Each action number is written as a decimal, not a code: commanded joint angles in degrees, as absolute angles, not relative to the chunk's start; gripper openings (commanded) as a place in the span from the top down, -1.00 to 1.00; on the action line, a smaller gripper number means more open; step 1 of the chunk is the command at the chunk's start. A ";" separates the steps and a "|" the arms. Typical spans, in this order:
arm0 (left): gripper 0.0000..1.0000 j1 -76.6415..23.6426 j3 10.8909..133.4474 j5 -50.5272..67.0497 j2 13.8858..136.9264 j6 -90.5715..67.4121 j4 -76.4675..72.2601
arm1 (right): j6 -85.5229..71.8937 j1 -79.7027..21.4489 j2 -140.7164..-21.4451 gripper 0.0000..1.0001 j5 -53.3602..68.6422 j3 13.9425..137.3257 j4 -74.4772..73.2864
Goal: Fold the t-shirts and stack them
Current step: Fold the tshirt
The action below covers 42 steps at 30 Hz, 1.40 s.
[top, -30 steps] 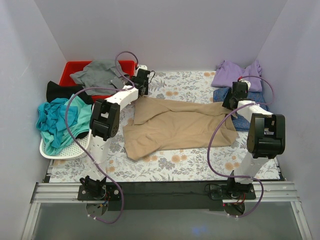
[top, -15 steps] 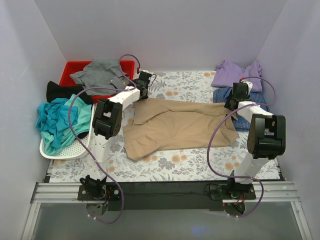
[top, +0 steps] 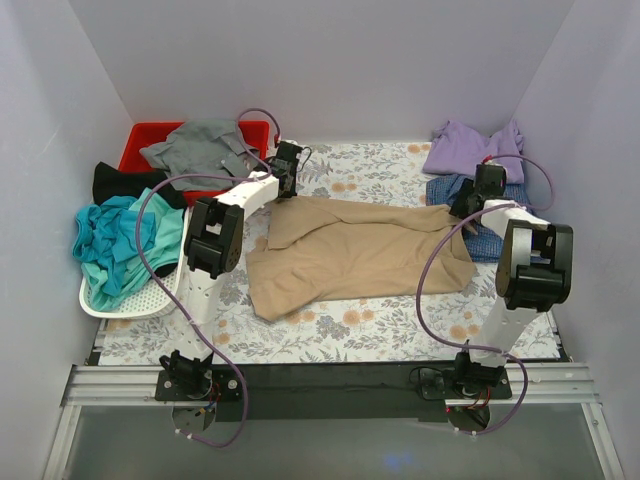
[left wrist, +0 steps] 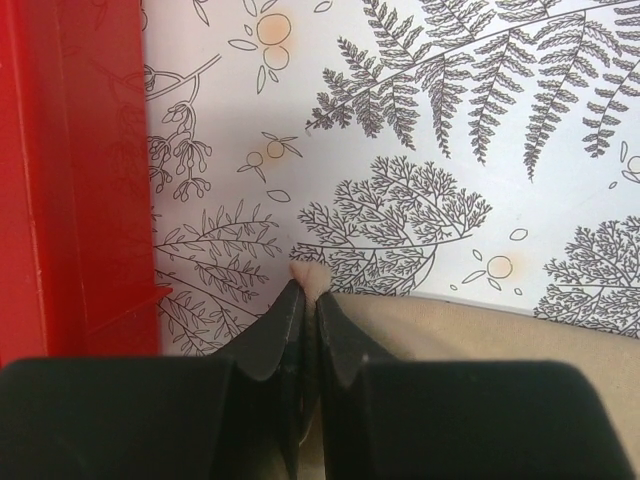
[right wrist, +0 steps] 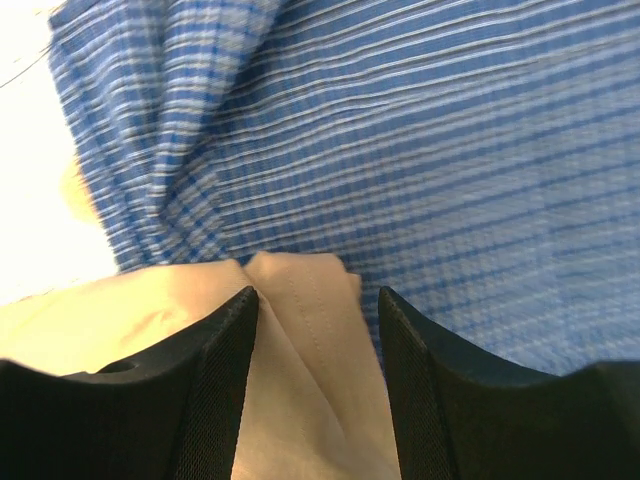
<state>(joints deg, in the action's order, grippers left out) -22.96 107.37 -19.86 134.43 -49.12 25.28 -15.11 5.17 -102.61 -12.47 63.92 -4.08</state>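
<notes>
The tan-beige t-shirt (top: pixel 355 252) lies spread across the middle of the floral cloth. My left gripper (top: pixel 286 186) is shut on its far left corner (left wrist: pixel 308 277), right next to the red bin. My right gripper (top: pixel 457 207) is open, its fingers (right wrist: pixel 225 360) on either side of the shirt's far right corner (right wrist: pixel 300 300), which lies on the blue-checked shirt (right wrist: pixel 450 150). A lavender shirt (top: pixel 470 147) lies at the far right, above the blue-checked shirt (top: pixel 490 225). A grey shirt (top: pixel 195 148), a black shirt (top: pixel 125 183) and a teal shirt (top: pixel 120 240) are at the left.
The red plastic bin (top: pixel 140 135) stands at the far left under the grey shirt; its wall (left wrist: pixel 70 180) is close beside my left fingers. The white mesh basket (top: pixel 140 300) holds the teal shirt at the left edge. Walls close in on three sides.
My right gripper has barely moved; it is over the blue-checked shirt, at the tan shirt's corner. My left gripper has barely moved.
</notes>
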 commanded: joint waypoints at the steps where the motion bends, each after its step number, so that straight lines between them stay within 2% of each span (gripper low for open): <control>1: 1.00 -22.50 108.90 -17.85 130.61 -50.01 27.07 | -16.52 6.24 -106.24 -0.16 3.04 66.62 -3.08; 6: 1.00 -21.71 108.81 -16.96 129.99 -50.27 27.77 | -17.40 6.33 -109.25 -0.11 10.19 66.71 -3.87; 7: 1.00 -21.62 108.81 -16.96 129.82 -50.27 27.77 | -17.40 6.33 -108.90 -0.03 10.63 66.27 -3.43; 9: 1.00 -21.36 108.81 -16.79 129.73 -50.36 27.86 | -17.05 6.33 -108.20 0.32 9.67 65.40 -2.38; 10: 1.00 -21.27 108.72 -16.61 129.64 -50.45 27.86 | -16.70 6.33 -106.98 0.63 9.76 64.78 -1.68; 11: 1.00 -21.27 109.07 -16.52 129.55 -50.54 27.95 | -16.26 6.33 -106.27 0.78 9.49 64.34 -0.97; 13: 1.00 -21.27 109.33 -16.35 129.38 -50.54 28.04 | -15.82 6.33 -103.98 0.97 9.32 62.76 1.39; 24: 1.00 -21.27 110.39 -14.68 125.43 -50.89 29.45 | -13.71 6.33 -89.05 0.97 4.22 53.97 8.70; 31: 1.00 -21.18 110.04 -15.82 120.77 -50.80 30.23 | -13.18 6.33 -82.98 0.97 2.73 53.17 8.79; 38: 1.00 -21.09 109.51 -17.93 113.49 -50.18 30.67 | -11.87 6.24 -72.87 0.97 -7.80 54.22 7.13; 42: 1.00 -21.09 104.25 -17.58 107.41 -51.50 29.01 | -9.94 6.24 -67.61 0.97 -10.62 55.98 3.43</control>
<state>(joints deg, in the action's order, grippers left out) -21.47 106.72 -15.92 116.25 -50.94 30.15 -12.25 6.28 -71.53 -4.84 53.30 4.69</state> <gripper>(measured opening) 0.041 0.044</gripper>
